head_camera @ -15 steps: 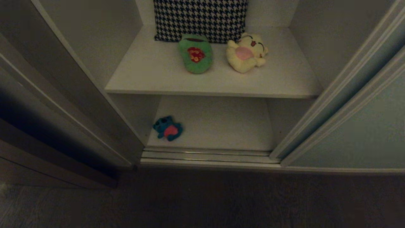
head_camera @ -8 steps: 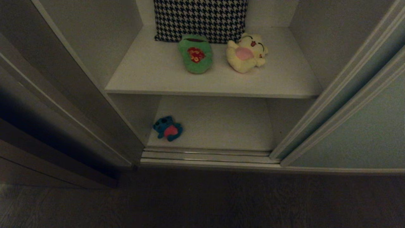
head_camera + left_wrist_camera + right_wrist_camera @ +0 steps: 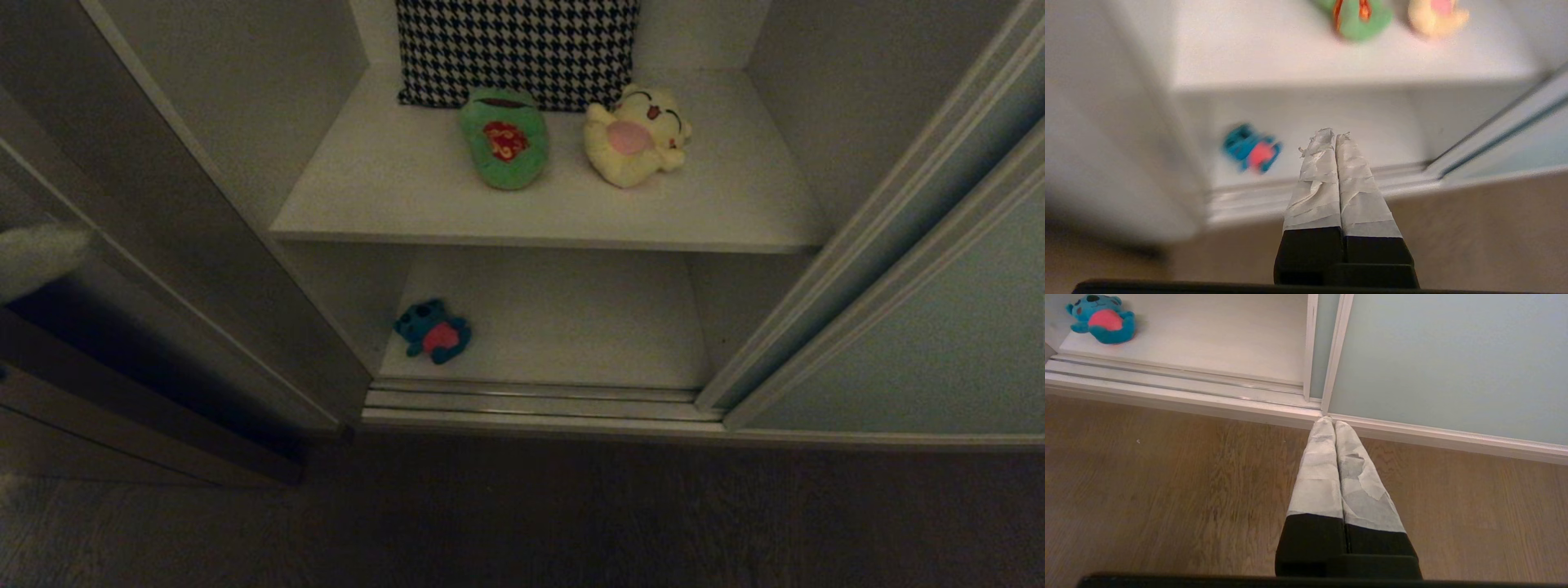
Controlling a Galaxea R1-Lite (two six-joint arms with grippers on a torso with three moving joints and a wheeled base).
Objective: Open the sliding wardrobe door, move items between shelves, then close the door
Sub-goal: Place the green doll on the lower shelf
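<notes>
From the head we look steeply down into the open wardrobe, both shelves (image 3: 408, 180) in frame. Our left wrist camera faces the same opening from in front, out over the floor. Our right wrist camera sits low, facing floor and rails. All three share the blue toy (image 3: 433, 331) (image 3: 1251, 148) (image 3: 1102, 319).

The left gripper (image 3: 1336, 134), fingers pressed together, is pointing at the lower shelf (image 3: 1355, 122). The blue toy (image 3: 1251, 148) is lying left of centre; the green toy (image 3: 1359, 18) and yellow toy (image 3: 1437, 16) are sitting along the top edge.

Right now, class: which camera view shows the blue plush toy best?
The right wrist view: the blue plush toy lies sharp and close on the lower shelf. The head view shows it small and dim; the left wrist view, blurred.
</notes>
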